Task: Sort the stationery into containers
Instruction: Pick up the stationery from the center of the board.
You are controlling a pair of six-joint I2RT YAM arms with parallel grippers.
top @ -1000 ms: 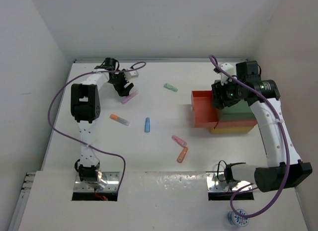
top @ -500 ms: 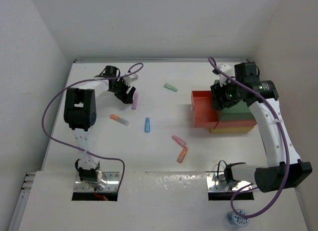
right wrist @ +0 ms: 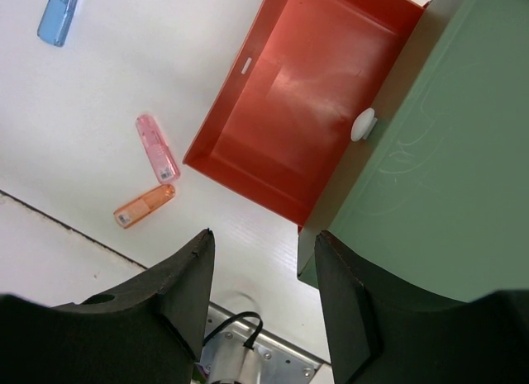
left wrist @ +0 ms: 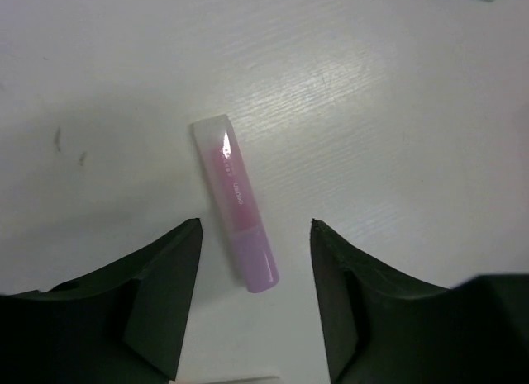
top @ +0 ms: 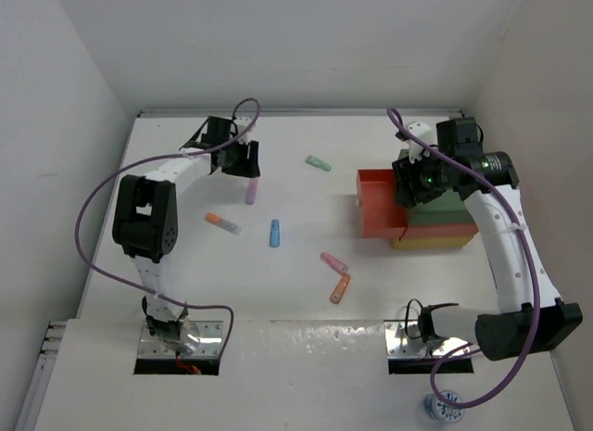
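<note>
A purple marker (top: 250, 192) lies on the table at the back left; in the left wrist view the purple marker (left wrist: 235, 204) lies just ahead of my open, empty left gripper (left wrist: 256, 260), its near end between the fingertips. Also on the table lie a mint marker (top: 318, 162), an orange marker (top: 222, 223), a blue marker (top: 275, 232), a pink marker (top: 334, 262) and a second orange marker (top: 340, 288). The stacked trays stand at the right: green on top (top: 447, 205), the red-orange tray (top: 378, 201) pulled out and empty, yellow at the bottom (top: 435, 237). My right gripper (top: 408, 181) hovers open over them.
White walls close in the table at the back and both sides. Purple cables loop from both arms. In the right wrist view the red-orange tray (right wrist: 297, 111), the green tray (right wrist: 446, 153) with a white knob (right wrist: 362, 125), and the pink, orange and blue markers show below.
My left gripper has swung right along the back of the table and now sits just behind the purple marker, which turned from slanted to nearly upright in the view. The right arm has not moved.
</note>
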